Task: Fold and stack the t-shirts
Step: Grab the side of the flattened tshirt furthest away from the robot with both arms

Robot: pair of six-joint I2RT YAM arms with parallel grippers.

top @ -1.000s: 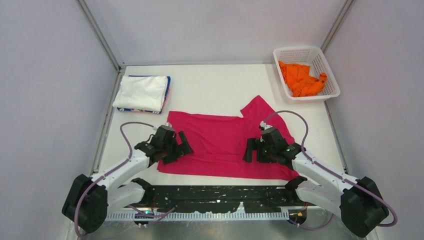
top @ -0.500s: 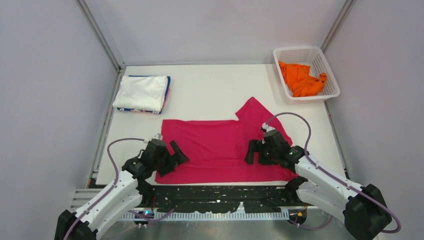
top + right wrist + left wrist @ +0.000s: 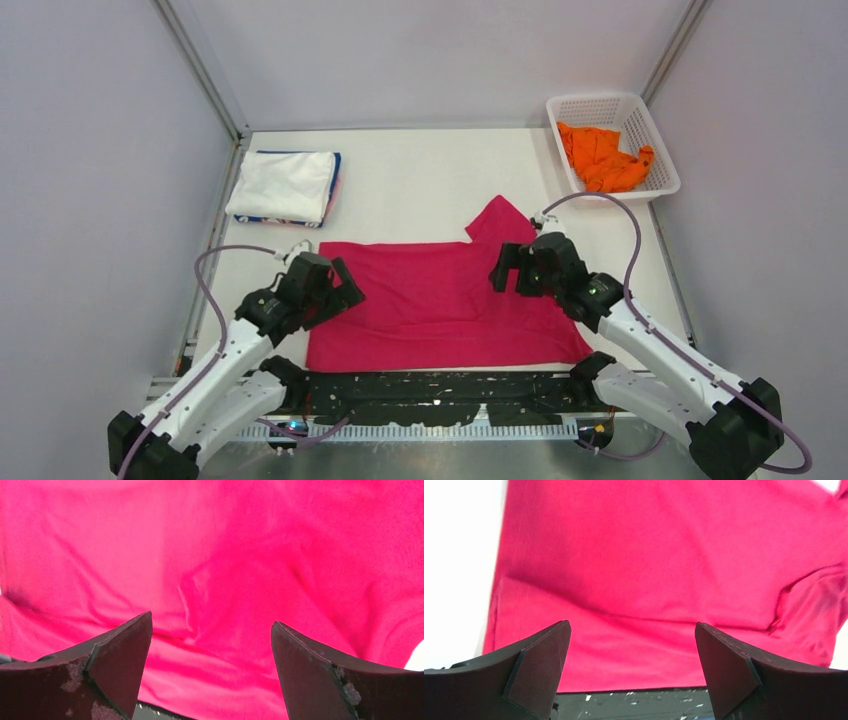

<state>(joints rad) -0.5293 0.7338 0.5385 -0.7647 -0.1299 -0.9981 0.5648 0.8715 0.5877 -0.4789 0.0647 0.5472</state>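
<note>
A magenta-pink t-shirt [image 3: 440, 300] lies spread flat near the table's front edge, one sleeve [image 3: 497, 222] sticking out at its far right; it fills the left wrist view [image 3: 664, 570] and the right wrist view [image 3: 225, 565]. My left gripper [image 3: 340, 290] hovers open over the shirt's left edge, nothing between its fingers [image 3: 541, 662]. At the upper right part of the shirt my right gripper [image 3: 507, 270] is open too, its fingers [image 3: 122, 657] empty. An orange t-shirt [image 3: 602, 158] lies crumpled in the basket. A folded white t-shirt [image 3: 283, 185] tops a stack at far left, blue and pink edges under it.
The white lattice basket [image 3: 655, 140] stands at the back right corner. A black mounting rail [image 3: 440, 388] runs along the near edge, touching the shirt's hem. Grey walls and metal frame posts close in the table on three sides.
The shirt has slid toward the near edge. My left gripper rose over the shirt's left edge. My right gripper moved away from me toward the sleeve.
</note>
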